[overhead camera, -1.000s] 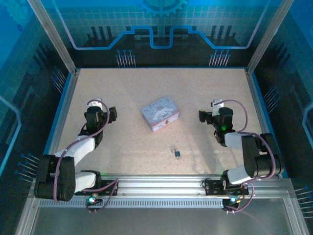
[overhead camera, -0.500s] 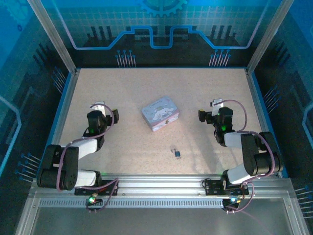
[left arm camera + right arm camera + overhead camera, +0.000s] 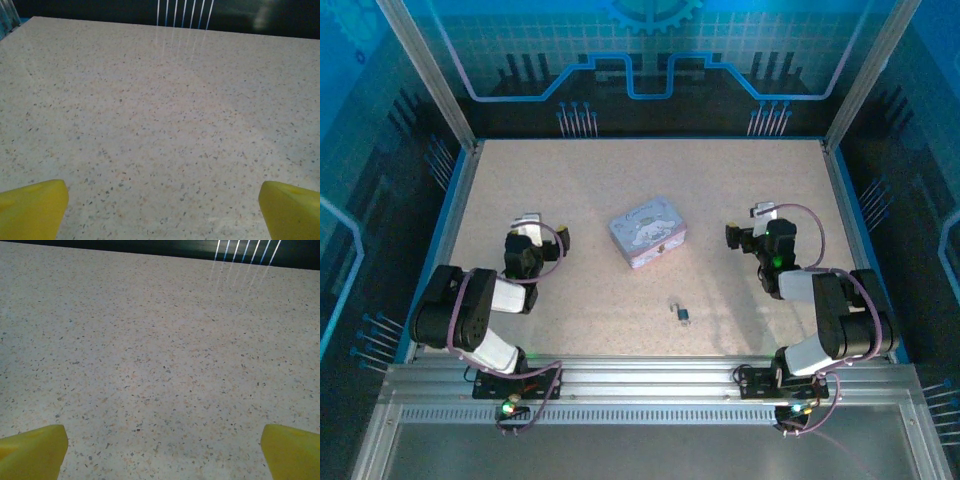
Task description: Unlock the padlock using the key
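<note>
Shackle detail was too small to resolve. The padlock, tiny and dark grey, lay at 5 o'clock from the tin box. Left gripper and right gripper stood released.

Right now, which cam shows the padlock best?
Top external. The padlock lies in plain sight on the tabletop, on the near side of the tin box, small but unobstructed. The wrist cameras face speckled tabletop between their own yellow fingertips.
</note>
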`<state>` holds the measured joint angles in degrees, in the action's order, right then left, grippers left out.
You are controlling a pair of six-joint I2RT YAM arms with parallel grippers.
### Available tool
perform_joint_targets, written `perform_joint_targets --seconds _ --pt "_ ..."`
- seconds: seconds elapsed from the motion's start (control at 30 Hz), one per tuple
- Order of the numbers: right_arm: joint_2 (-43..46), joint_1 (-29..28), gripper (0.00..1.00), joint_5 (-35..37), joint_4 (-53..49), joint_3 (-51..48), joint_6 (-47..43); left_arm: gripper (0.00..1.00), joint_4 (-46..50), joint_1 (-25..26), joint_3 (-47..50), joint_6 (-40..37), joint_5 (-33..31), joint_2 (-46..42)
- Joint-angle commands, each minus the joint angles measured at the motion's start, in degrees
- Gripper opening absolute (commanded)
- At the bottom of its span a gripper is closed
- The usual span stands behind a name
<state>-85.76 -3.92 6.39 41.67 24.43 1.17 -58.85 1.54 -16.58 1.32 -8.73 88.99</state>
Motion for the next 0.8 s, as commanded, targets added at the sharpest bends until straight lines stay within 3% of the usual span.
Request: perform_joint_targets --seconds 0.0,0.77 --pt "-0.29 0.37 1.00 -0.40 2.18 -0.08 -0.75 0.99 5.07 -0.66 -4.96 -0.47 -0.35 -0.16" --pt "-0.29 0.33 1.00 -0.33 2.10 -0.08 -0.77 0.99 5.58 -0.75 -5.04 -0.53 0.29 -0.26"
